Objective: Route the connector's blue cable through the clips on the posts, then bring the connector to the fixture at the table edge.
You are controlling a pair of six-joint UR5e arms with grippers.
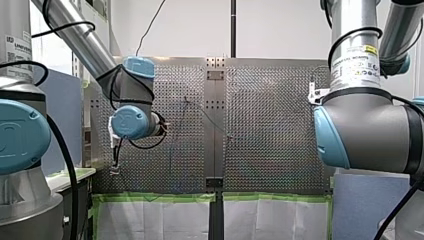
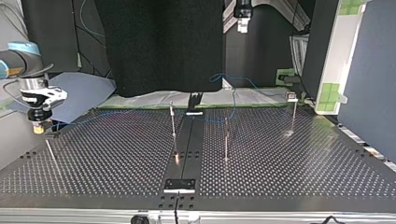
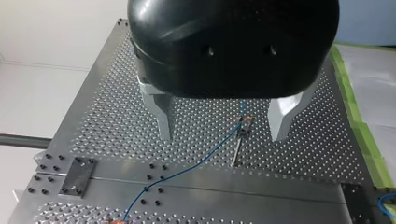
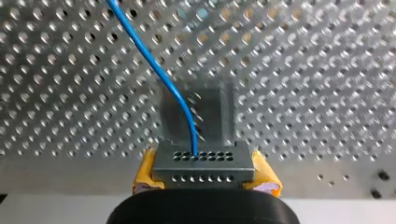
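Right wrist view: the right gripper (image 4: pixel 203 176) is closed on the connector (image 4: pixel 204 163), a dark grey block with two rows of small holes, pinched between yellow pads (image 4: pixel 145 171). The blue cable (image 4: pixel 159 74) leaves one hole in the upper row and curves away over the table (image 4: pixel 303 70). The connector hangs above the plain strip at the table's border.

Left wrist view: the left gripper (image 3: pixel 223 135) hangs high over the table with its metal fingers (image 3: pixel 164 121) spread wide and nothing between them. Far below, between the fingers, stands a post (image 3: pixel 237 151) with a clip (image 3: pixel 245 122) on top. The cable sits at this clip and runs on across the table's middle rail.

Top view: the right gripper is at the view's left, over the table's side edge, with yellow showing at its tip. The connector is too small to make out there. From the gripper the cable stretches toward the upright posts near the middle, then loops at the far edge.

Front view: the posts show as short dark marks on the table. The cable is too faint to follow.
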